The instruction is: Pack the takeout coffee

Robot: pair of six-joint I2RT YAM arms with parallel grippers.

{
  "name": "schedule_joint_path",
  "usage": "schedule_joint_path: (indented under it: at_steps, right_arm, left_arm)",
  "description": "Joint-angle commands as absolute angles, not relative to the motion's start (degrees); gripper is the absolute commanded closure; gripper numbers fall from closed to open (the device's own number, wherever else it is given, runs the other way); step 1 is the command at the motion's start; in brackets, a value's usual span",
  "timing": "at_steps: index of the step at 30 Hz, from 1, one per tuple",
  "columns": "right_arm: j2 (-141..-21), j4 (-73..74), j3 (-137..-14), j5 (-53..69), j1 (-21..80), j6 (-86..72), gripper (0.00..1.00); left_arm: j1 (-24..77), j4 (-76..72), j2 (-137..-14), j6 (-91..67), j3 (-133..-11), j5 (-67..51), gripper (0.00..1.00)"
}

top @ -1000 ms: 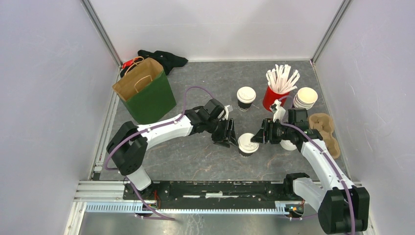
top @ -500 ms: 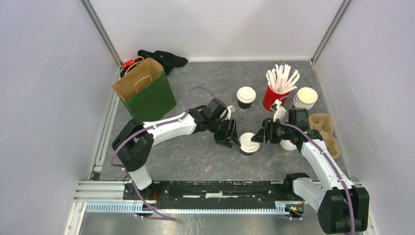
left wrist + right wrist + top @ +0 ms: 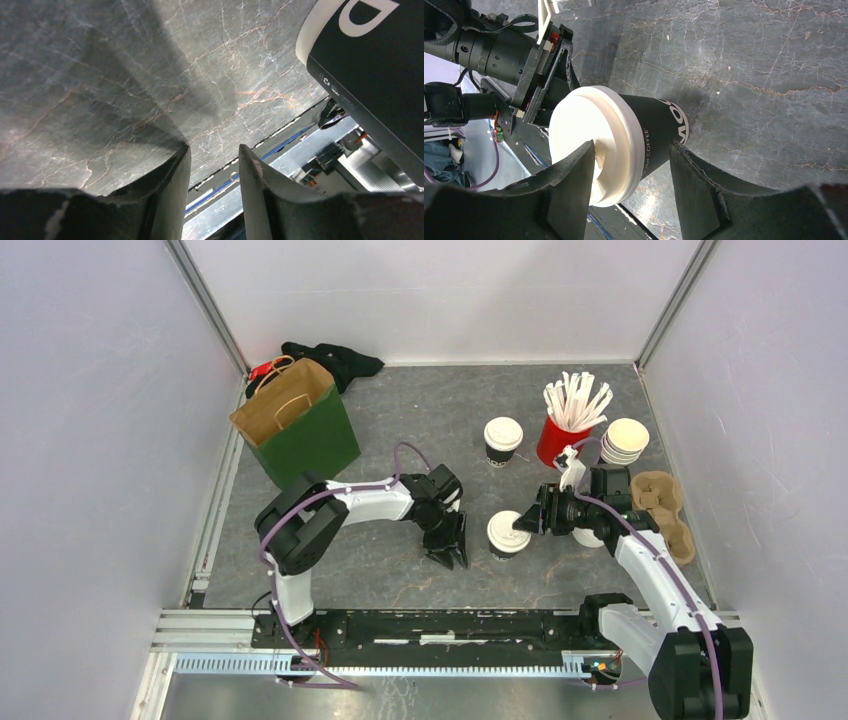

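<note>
Left arm: I am bending it sharply at the elbow and turning the wrist down. My left fingers (image 3: 447, 552) are pointing at the bare surface (image 3: 400, 420), narrowly parted and holding nothing, just left of the near coffee cup (image 3: 507, 532).

Right arm: I am reaching forward and left, wrist level. My right fingers (image 3: 519, 523) are spreading on either side of that cup's lidded top; I cannot tell whether they are pressing it.

Near coffee cup: standing upright mid-surface.

Far coffee cup (image 3: 502, 434): standing well behind it.

A matt dark paper cup (image 3: 656, 137) under a smooth white plastic lid (image 3: 589, 140) stands on the table (image 3: 774, 60), its grey veined surface stone-like and dull.
</note>
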State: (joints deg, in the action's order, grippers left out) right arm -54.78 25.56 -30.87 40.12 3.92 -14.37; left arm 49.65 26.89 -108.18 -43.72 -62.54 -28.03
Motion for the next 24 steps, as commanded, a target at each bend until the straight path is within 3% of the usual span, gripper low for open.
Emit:
schedule_joint_path:
  at_steps: [1,6,16,24]
  right_arm:
    - [-55.58,28.36,-29.36,34.26,3.46,-11.52,0.40]
    - [-55.81,28.65,-31.39,37.36,3.39,-11.85,0.38]
    - [-55.67,30.18,-34.65,39.72,4.11,-11.17,0.33]
    - [-55.03,30.71,-37.11,39.55,4.89,-12.06,0.23]
  left_arm:
    - [50.22,27.25,-109.11,-40.20,-58.16,-19.28,0.52]
    - [50.36,25.49,-97.34,-39.78,-62.92,-19.28,0.48]
    - [50.36,17.90,-89.79,-41.23,-70.64,-21.51,0.22]
    - [51.14,16.45,-95.76,-41.96,-74.24,-22.23,0.27]
